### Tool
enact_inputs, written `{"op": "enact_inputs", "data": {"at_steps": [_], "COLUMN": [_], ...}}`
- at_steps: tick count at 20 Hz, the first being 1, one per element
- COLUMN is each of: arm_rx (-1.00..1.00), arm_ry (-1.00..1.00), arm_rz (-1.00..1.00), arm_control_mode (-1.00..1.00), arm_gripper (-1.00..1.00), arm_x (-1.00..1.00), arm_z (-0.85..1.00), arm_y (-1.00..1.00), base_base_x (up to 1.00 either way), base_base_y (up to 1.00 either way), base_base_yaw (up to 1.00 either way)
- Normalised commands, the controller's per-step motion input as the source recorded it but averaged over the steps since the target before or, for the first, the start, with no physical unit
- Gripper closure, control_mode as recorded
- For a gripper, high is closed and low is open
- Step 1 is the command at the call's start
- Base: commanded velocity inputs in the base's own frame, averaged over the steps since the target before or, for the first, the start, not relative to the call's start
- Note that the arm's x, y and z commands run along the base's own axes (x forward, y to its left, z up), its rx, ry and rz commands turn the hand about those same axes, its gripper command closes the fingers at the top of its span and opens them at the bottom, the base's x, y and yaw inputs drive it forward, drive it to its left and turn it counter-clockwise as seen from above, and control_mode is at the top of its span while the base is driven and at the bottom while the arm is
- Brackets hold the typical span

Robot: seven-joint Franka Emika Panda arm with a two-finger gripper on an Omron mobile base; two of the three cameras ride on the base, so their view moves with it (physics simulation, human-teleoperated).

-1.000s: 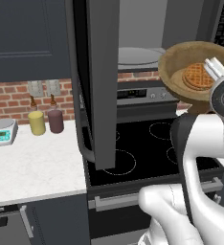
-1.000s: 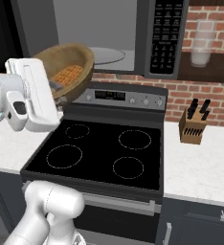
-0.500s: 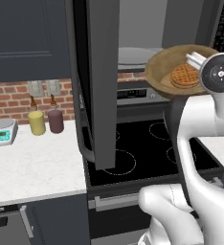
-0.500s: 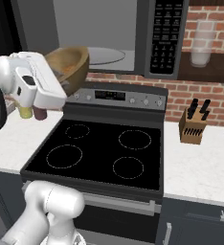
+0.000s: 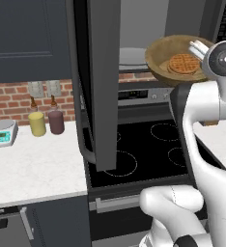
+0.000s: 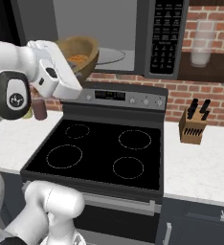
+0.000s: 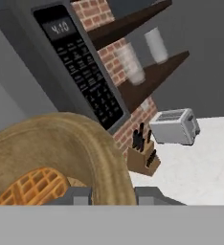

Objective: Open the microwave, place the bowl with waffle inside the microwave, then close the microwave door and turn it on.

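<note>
- Dark grey microwave door (image 5: 103, 82) hangs wide open, over the left side of the stove (image 5: 144, 149).
- Wooden bowl (image 5: 175, 60) with the waffle (image 5: 184, 63) hangs in the air at the microwave (image 6: 133, 33) mouth.
- Gripper (image 7: 113, 195) pinches the bowl's rim.

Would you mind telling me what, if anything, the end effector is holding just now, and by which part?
The end effector holds the bowl by its rim, one finger on each side of the wall, with the waffle lying inside.
</note>
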Motion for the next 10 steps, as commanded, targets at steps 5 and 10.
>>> {"op": "enact_inputs", "data": {"at_steps": [5,10], "arm_rx": [0.21,0.05], "arm_ry": [-0.18,0.18], "arm_rz": [-0.10,-0.09], "arm_control_mode": [-1.00,-1.00], "arm_gripper": [1.00,1.00], "arm_x": [0.15,0.47], "arm_z": [0.01,0.07], "arm_y": [-0.18,0.00], "base_base_x": [0.00,0.00], "base_base_y": [0.00,0.00], "base_base_yaw": [0.00,0.00]}}
